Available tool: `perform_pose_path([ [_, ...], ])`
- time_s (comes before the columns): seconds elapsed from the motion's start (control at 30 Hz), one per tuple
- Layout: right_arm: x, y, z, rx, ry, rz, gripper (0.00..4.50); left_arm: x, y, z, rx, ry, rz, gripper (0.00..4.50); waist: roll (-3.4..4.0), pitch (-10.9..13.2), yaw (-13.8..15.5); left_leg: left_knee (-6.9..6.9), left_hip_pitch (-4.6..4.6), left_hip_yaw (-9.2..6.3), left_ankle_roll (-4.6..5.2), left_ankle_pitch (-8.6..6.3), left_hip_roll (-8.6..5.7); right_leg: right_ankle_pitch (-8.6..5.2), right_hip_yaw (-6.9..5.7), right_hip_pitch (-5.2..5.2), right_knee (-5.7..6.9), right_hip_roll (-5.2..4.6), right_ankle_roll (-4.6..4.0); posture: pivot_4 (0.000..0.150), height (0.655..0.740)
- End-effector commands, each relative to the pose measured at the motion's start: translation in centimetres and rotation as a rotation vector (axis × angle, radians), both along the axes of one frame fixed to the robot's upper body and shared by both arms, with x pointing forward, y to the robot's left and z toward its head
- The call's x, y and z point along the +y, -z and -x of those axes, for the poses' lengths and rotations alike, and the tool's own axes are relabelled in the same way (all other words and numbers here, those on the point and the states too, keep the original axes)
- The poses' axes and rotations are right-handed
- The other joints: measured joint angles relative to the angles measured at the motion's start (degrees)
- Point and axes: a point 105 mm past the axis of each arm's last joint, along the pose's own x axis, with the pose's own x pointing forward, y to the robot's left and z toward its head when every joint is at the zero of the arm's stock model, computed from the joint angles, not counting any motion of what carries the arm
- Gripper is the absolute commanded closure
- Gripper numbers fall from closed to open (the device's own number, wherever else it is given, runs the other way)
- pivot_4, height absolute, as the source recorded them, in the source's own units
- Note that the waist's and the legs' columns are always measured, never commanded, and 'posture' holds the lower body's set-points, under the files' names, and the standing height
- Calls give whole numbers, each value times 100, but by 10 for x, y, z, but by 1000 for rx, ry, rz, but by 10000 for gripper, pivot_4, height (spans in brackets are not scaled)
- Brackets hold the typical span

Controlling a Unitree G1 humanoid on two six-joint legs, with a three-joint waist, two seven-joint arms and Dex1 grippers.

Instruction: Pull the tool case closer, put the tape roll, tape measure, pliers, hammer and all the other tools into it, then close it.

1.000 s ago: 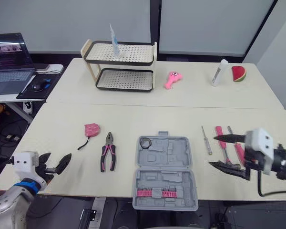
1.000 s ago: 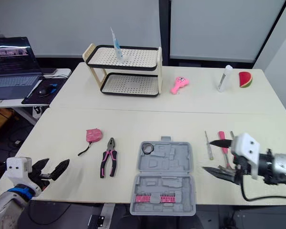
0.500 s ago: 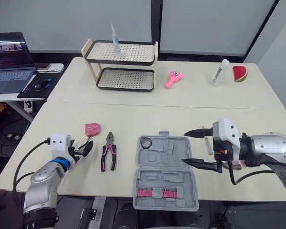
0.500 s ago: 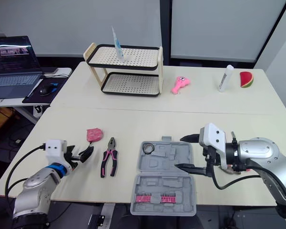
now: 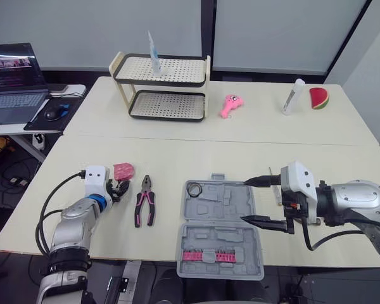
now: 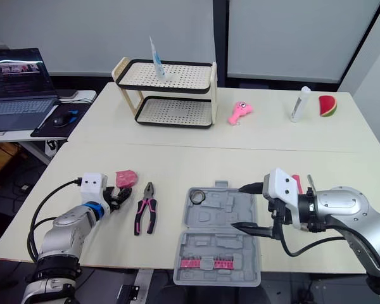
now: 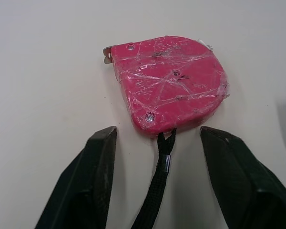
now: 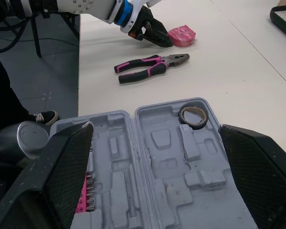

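A: Which step is in hand?

B: I'd say the tape measure (image 5: 121, 171). The tool case (image 5: 218, 209) lies open near the front edge of the worktop (image 5: 177, 152), and the tape roll (image 5: 193, 189) already sits in its far-left pocket. The tape measure lies left of the case, beyond the pliers (image 5: 144, 201).

A: And the left hand (image 5: 117, 189)?

B: Open and empty, just short of the tape measure. In the wrist view its fingers (image 7: 93, 162) flank the black strap (image 7: 159, 191), not the pink body.

A: So the next move?

B: Probably to close on the strap where the fingers are now, then carry the tape measure right to the case, clearing the pliers on the way. The body may drag.

A: The right hand (image 5: 246, 201)?

B: Spread wide with nothing in it, over the case's right edge. It doesn't touch the case. Pink-handled tools (image 6: 297, 181) lie right of the case, partly hidden behind that hand, so I can't pick out the hammer.

A: Anything else about?

B: Well beyond the case are a two-tier rack (image 5: 161, 88), a pink toy (image 5: 228, 106), a white tube (image 5: 292, 96) and a watermelon slice (image 5: 316, 97). None of them is in the way.
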Motion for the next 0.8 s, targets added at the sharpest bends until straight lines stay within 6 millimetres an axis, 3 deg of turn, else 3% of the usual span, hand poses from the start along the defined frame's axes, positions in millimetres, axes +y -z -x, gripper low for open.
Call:
perform_pose_path([
  [0.03,1,-11,4,-55,-14,-8,0,-1,18,12,85,-15,-1,26729,0,0,-2,0,1,0,0,0,0,0,0,0,0,0,0,1500,7290],
  [0.23,8,-14,3,-75,-40,-30,0,1,20,19,101,-55,-3,44104,3,-2,-11,-1,2,0,0,0,1,0,2,0,0,-2,0,1500,7290],
  [0.53,11,-14,2,-78,-48,-34,0,9,11,25,71,-51,-25,44642,3,-2,-40,-6,3,0,0,0,2,0,3,-1,-2,-2,0,1500,7290],
  [0.8,15,-12,7,-60,-67,-41,0,3,1,67,82,132,-33,44642,5,0,-82,-20,1,-6,0,0,8,0,11,-5,-7,-5,0,1500,7290],
])
